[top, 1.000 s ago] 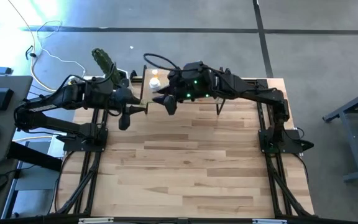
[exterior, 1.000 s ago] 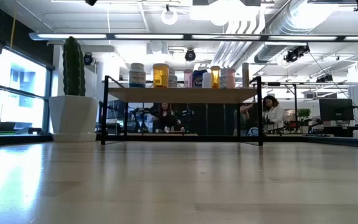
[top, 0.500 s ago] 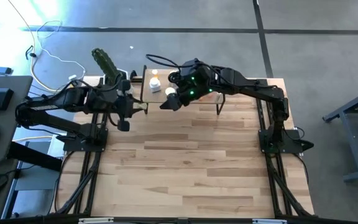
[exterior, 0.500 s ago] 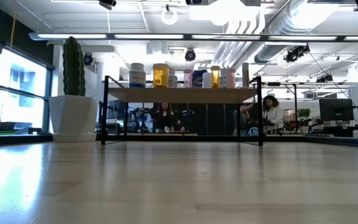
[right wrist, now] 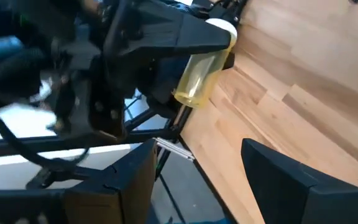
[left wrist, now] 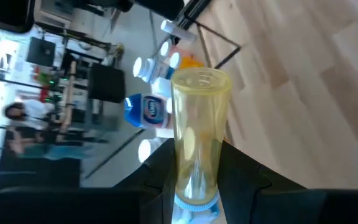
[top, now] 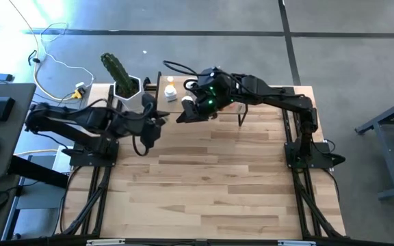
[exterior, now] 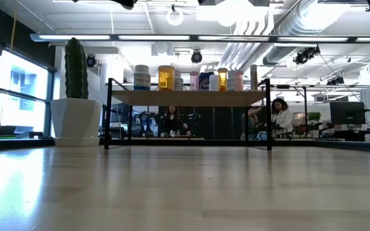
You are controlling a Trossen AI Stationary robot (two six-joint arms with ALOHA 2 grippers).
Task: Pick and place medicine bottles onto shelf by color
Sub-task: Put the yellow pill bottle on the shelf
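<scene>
My left gripper point(top: 148, 131) point(left wrist: 197, 177) hovers over the table near the left end of the shelf point(top: 204, 102) and is shut on a yellowish see-through bottle point(left wrist: 199, 130). My right gripper point(top: 184, 114) point(right wrist: 197, 171) is open above the shelf's left part and faces that bottle point(right wrist: 201, 71) without touching it. Several bottles stand on the shelf's wooden top point(exterior: 188, 97): a white one point(exterior: 142, 77), an orange one point(exterior: 166, 77), a blue one point(exterior: 204, 80) and a pink one point(exterior: 237, 80). The low view shows neither gripper. My left gripper pinches the yellowish bottle between its two fingers at the capped end point(left wrist: 194, 200). The body reaches forward past the fingertips, along the fingers, with its flat bottom point(left wrist: 201, 79) pointing away. The bottle is lifted clear of the table and tilted.
A cactus in a white pot point(top: 123, 83) point(exterior: 76, 96) stands at the table's far left, next to the shelf. Bare tabletop point(top: 211, 184) stretches from the shelf to the near edge. People sit in the room behind the table point(exterior: 279, 115).
My left gripper has stayed near my right gripper, still holding the yellowish bottle. My right gripper has stayed over the shelf's left part.
</scene>
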